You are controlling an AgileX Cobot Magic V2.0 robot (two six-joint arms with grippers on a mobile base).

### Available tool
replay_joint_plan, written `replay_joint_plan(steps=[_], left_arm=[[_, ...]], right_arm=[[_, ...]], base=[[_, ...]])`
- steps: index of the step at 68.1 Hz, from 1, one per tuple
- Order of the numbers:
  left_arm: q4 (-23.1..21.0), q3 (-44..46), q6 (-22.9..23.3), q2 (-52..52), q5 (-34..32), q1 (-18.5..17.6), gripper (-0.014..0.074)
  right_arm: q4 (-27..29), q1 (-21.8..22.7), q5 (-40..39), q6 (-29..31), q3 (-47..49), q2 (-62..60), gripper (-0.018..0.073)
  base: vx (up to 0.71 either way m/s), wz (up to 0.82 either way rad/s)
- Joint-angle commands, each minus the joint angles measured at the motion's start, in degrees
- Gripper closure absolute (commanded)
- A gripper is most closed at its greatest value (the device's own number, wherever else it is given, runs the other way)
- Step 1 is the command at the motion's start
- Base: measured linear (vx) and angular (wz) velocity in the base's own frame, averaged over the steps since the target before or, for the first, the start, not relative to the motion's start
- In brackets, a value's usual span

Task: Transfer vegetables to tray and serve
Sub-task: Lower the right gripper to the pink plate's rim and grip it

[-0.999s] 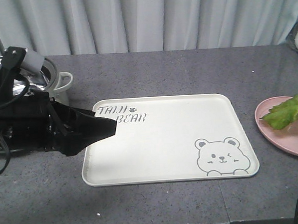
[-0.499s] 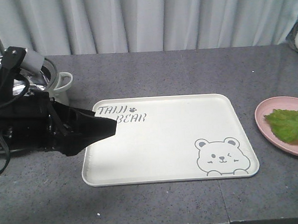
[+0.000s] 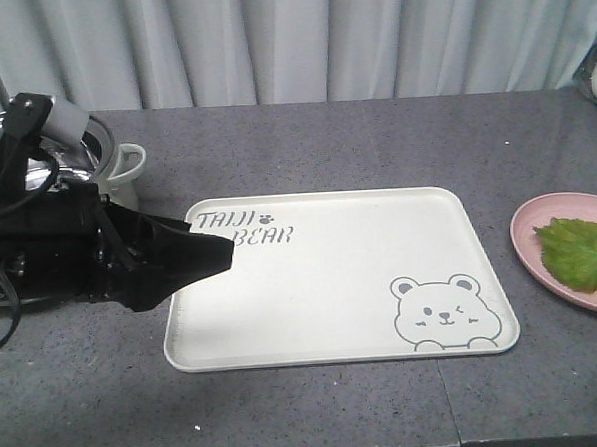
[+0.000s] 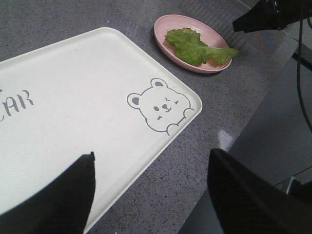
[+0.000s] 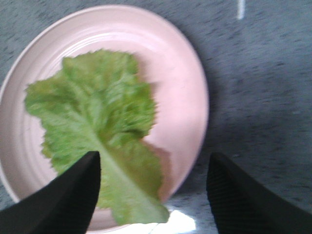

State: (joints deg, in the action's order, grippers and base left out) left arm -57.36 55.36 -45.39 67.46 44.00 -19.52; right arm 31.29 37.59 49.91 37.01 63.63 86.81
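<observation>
A crinkly green lettuce leaf lay flat on a round pink plate, near the right end of the cream tray. The right gripper, the nearer arm, hovered just above it, jaws spread wide and empty, the leaf's pale midrib slanting toward the gap between them. The left gripper, jaws also spread, hung over the tray's opposite end. Grey speckled bench, pale curtains behind.

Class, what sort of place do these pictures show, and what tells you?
Probably a mock kitchen counter: a grey stone-look worktop, a lidded pot, a lettuce leaf on a pink plate.
</observation>
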Motion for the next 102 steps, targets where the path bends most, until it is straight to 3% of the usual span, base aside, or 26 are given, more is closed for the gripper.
replay_joint_plan(steps=[1, 8, 27, 64, 73, 89, 102], left_arm=[[-3.13, 1.55, 0.02, -0.89, -0.99, -0.36, 0.0111], [-3.13, 1.55, 0.02, -0.89, -0.99, -0.36, 0.0111], [-3.08, 1.55, 0.02, -0.89, -0.97, -0.36, 0.0111], [-3.08, 1.55, 0.02, -0.89, -0.91, -0.36, 0.0111], [-3.08, 1.55, 0.02, -0.89, -0.91, -0.36, 0.0111], [-3.08, 1.55, 0.02, -0.89, -0.91, -0.36, 0.0111], [-3.08, 1.55, 0.02, -0.89, -0.91, -0.36, 0.0111]], right_arm=[[-4.08, 0.31, 0.18, -5.06, 5.28, -1.68, 0.0137], [-8.66, 0.31, 3.53, -8.00, 9.34, 0.25, 0.0169], [-9.68, -1.97, 10.41, -8.01, 16.61, 8.76, 0.0181], [-10.10, -2.84, 10.13, -7.72, 19.01, 17.93, 0.0190], [-9.89, -2.84, 10.13, -7.00, 19.01, 18.23, 0.0253], [-9.89, -2.84, 10.26, -7.07, 19.01, 18.41, 0.0456], [-9.59, -2.84, 10.07, -7.07, 19.01, 20.35, 0.0463]], base=[[0.00, 0.00], [0.00, 0.00], [0.00, 0.00], [0.00, 0.00], [0.00, 0.00], [0.00, 0.00], [0.00, 0.00]])
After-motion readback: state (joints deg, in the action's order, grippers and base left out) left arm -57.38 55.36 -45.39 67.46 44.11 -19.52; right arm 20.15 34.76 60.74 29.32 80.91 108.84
